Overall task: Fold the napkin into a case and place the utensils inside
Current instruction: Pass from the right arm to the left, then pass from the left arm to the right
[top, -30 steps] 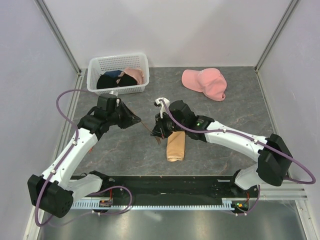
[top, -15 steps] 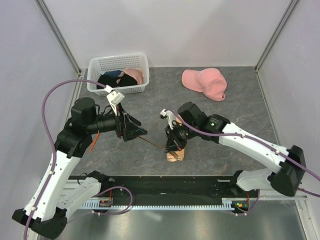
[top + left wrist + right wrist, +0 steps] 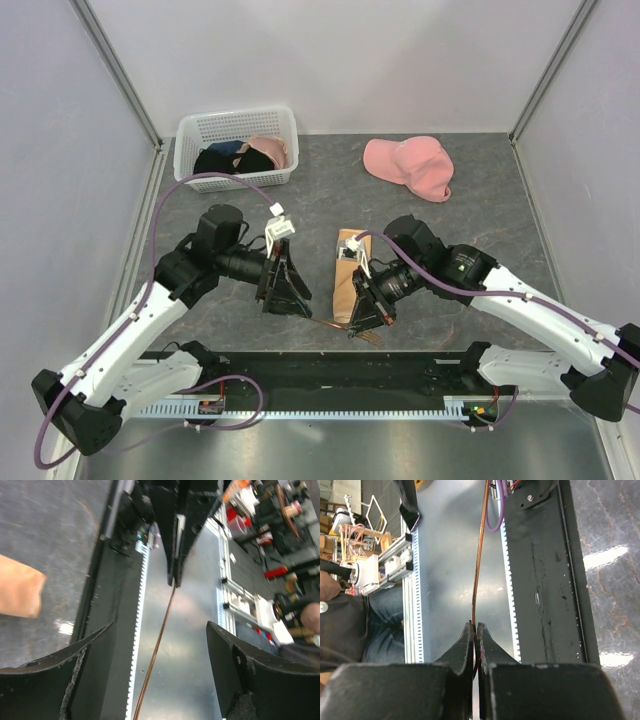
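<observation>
Top, napkin: I see the napkin point(image 3: 346, 285) folded on the table, between left gripper point(image 3: 292, 292) and right gripper point(image 3: 368, 318).
Top, around: white basket point(image 3: 237, 125) and pink cap point(image 3: 410, 165) at the back.
Left wrist, grip: jaws wide, empty; wooden utensil point(image 3: 155, 650) runs between them.
Right wrist, grip: pinched on the wooden utensil point(image 3: 479, 555).

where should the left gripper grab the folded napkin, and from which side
Probably the left long edge of the napkin, towards its far end, coming in low from the left. It lies flat as a narrow strip, near to far; that edge is bare and faces the open left gripper, while the right gripper crowds the near end.
</observation>
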### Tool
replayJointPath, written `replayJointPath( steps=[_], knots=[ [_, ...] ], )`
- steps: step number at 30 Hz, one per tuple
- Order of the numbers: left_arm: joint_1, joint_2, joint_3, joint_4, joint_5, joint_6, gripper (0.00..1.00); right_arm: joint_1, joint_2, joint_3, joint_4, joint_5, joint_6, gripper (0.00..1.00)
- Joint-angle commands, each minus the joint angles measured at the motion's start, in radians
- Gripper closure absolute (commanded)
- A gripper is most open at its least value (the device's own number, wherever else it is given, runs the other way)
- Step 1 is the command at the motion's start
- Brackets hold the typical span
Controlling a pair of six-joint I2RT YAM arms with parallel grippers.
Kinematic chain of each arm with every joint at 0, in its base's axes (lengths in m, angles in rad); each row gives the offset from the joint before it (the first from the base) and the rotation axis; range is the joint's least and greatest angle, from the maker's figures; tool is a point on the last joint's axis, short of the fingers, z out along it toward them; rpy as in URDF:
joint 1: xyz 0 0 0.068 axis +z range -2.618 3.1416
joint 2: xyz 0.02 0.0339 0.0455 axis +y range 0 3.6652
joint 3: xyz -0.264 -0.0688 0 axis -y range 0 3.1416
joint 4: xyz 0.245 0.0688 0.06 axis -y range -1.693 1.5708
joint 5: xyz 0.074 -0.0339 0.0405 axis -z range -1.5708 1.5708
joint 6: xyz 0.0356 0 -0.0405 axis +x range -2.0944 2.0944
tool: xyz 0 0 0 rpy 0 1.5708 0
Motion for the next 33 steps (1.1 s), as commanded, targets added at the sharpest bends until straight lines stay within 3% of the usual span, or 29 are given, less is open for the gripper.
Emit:
replayJointPath(
  steps=[1, 9, 12, 13, 16, 17, 18, 20, 21, 25, 28, 33],
  knots=[
    [-0.094, 0.012, -0.038, 0.058, 0.047, 0.015, 0.24, 0.001, 0.017, 0.036, -0.024, -0.058, -0.05, 1.0],
    [-0.143, 0.006, -0.106, 0.055, 0.084, 0.016, 0.33, 0.003, 0.032, 0.051, -0.025, -0.078, -0.062, 1.0],
    [-0.152, 0.018, -0.106, 0.046, 0.089, 0.027, 0.49, 0.003, 0.043, 0.06, -0.032, -0.07, -0.065, 1.0],
    [-0.154, 0.018, -0.103, 0.046, 0.086, 0.027, 0.67, 0.003, 0.047, 0.063, -0.032, -0.065, -0.066, 1.0],
    [-0.154, 0.0, -0.083, 0.032, 0.014, 0.041, 0.91, 0.003, 0.052, 0.08, -0.032, 0.015, -0.056, 0.99],
    [-0.154, -0.028, -0.066, 0.032, -0.024, 0.041, 0.95, 0.0, 0.054, 0.092, -0.032, 0.08, -0.019, 0.86],
    [-0.154, -0.043, -0.062, 0.038, -0.136, 0.025, 0.98, -0.002, 0.054, 0.123, -0.034, 0.276, 0.016, 0.54],
    [-0.154, -0.097, -0.058, 0.069, -0.239, -0.001, 0.98, -0.034, 0.054, 0.161, -0.019, 0.446, 0.159, 0.35],
    [-0.154, -0.117, -0.058, 0.099, -0.337, -0.019, 0.98, -0.051, 0.046, 0.18, -0.003, 0.538, 0.226, 0.13],
    [-0.154, -0.187, -0.129, 0.242, -0.609, -0.122, 0.98, -0.101, 0.054, 0.22, -0.047, 1.021, 0.502, 0.02],
    [-0.154, -0.227, -0.195, 0.393, -0.776, -0.218, 0.98, -0.101, 0.055, 0.205, 0.001, 1.105, 0.624, 0.02],
    [-0.155, -0.232, -0.313, 0.556, -0.985, -0.346, 0.98, -0.089, 0.13, 0.189, 0.159, 1.085, 0.722, 0.09]
  ],
)
